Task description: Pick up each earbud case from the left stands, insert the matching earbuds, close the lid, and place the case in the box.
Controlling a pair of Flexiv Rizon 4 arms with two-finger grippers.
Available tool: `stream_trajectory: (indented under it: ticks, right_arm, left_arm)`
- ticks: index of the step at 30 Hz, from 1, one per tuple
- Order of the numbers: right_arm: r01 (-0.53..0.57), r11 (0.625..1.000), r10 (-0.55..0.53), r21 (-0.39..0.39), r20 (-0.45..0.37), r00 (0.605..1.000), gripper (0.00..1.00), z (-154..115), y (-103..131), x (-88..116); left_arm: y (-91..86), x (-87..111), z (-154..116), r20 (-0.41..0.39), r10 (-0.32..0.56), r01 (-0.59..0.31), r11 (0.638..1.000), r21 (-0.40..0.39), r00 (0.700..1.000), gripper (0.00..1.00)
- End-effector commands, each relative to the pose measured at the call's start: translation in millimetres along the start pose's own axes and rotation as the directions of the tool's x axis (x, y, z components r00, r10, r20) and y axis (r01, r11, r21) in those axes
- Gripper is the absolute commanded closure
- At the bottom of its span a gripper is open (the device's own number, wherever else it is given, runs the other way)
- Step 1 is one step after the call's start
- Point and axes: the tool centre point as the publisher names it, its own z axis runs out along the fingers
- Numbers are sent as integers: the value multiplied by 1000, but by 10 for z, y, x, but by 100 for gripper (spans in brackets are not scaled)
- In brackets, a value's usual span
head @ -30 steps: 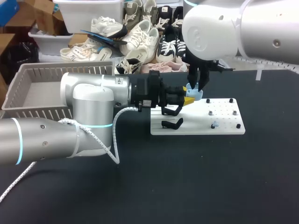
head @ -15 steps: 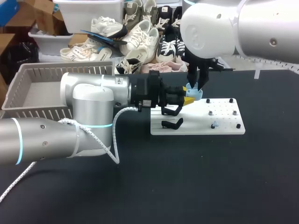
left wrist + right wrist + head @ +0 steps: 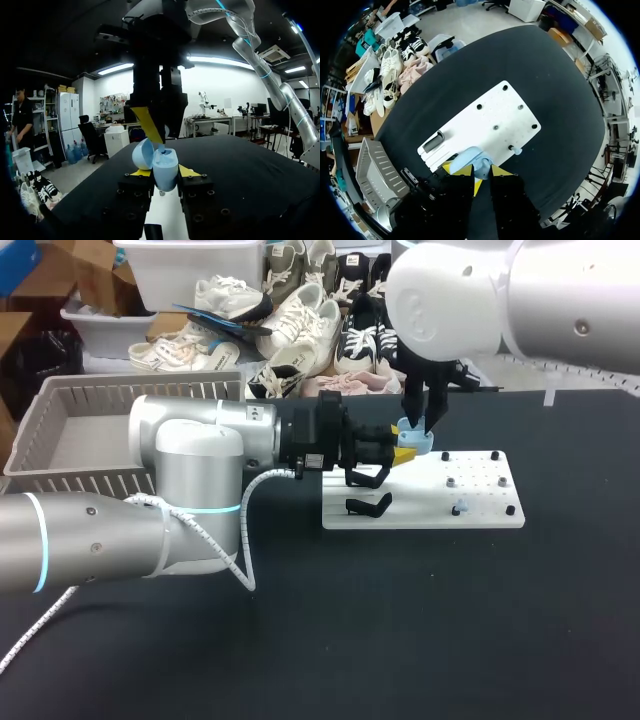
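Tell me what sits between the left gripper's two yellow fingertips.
The light blue earbud case, lid open, held from both sides; the left wrist view shows it.

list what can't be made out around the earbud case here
- Full shape of the light blue piece the right gripper holds: in the left wrist view the fingers hide part of it; in the right wrist view it blends with the case behind it.
- Inside of the earbud case: in the head view it is too small and crowded by the left gripper.
- Floor of the box: in the head view the left arm covers part.
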Motion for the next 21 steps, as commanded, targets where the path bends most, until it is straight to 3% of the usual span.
stream_trajectory:
  ticks: [1, 21]
  right_arm:
    - [-4, 1000, 4, 0, 3, 1000, 100, -16, -4, -1]
    - [-19, 1000, 19, -5, -2, 1000, 100, -5, -83, 15]
  left_arm:
    - [-7, 6, 3, 2, 1, -1, 1000, 0, 1000, 100]
    - [-7, 6, 3, 2, 1, -1, 1000, 0, 1000, 100]
